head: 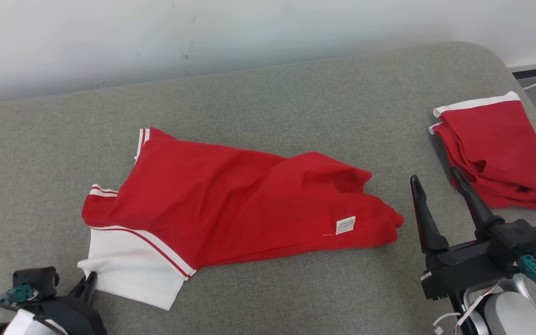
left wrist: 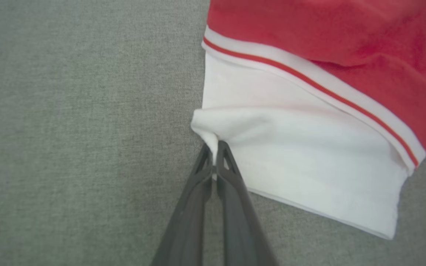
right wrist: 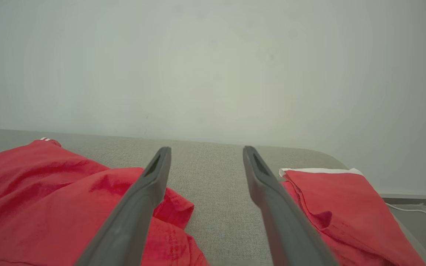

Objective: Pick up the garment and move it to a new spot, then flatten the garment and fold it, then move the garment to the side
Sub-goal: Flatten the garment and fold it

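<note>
Left gripper (left wrist: 213, 148): fingers together, pinching white corner of shirt (head: 231, 204) at its near-left edge. Shirt: red with white trim, rumpled, spread across middle of grey surface (head: 296, 102), small white label up near its right end. Right gripper (head: 434, 176): fingers apart, holding nothing, raised just right of shirt. Folded red garment (head: 496, 149) lies at surface's far right, apart from shirt.

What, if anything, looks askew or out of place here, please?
The red garment lies rumpled, bunched at its right end, its white corner pinched by the left gripper. The folded garment looks tidy.
</note>
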Robot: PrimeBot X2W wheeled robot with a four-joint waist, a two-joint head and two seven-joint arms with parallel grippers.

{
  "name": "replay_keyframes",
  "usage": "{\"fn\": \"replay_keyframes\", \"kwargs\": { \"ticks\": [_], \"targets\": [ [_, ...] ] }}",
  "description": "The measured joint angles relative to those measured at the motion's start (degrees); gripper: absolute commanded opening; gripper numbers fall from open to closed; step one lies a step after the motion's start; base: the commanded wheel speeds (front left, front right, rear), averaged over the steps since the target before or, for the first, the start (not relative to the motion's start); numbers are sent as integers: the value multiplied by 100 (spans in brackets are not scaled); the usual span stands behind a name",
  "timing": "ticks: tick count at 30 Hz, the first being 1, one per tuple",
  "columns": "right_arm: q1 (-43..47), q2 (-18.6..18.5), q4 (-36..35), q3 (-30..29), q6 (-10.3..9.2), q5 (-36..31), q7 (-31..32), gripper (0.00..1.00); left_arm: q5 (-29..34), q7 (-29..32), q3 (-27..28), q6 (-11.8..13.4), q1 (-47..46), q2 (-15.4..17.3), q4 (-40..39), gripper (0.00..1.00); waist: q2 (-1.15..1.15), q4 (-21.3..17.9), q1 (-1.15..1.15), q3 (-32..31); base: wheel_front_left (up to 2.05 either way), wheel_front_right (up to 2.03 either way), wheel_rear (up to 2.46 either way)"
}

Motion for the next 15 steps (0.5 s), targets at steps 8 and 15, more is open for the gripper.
{"fn": "replay_keyframes", "kwargs": {
  "ticks": [8, 15],
  "targets": [
    [201, -168, 187, 155, 140, 79, 842, 100, -55, -113, 219, 105, -6, 1, -11, 0, 0, 18, 0, 101, 0, 0, 0],
    [207, -97, 541, 389, 330, 339, 1457, 100, -97, -159, 236, 132, -40, -7, -33, 0, 0, 50, 0, 152, 0, 0, 0]
  ]
}}
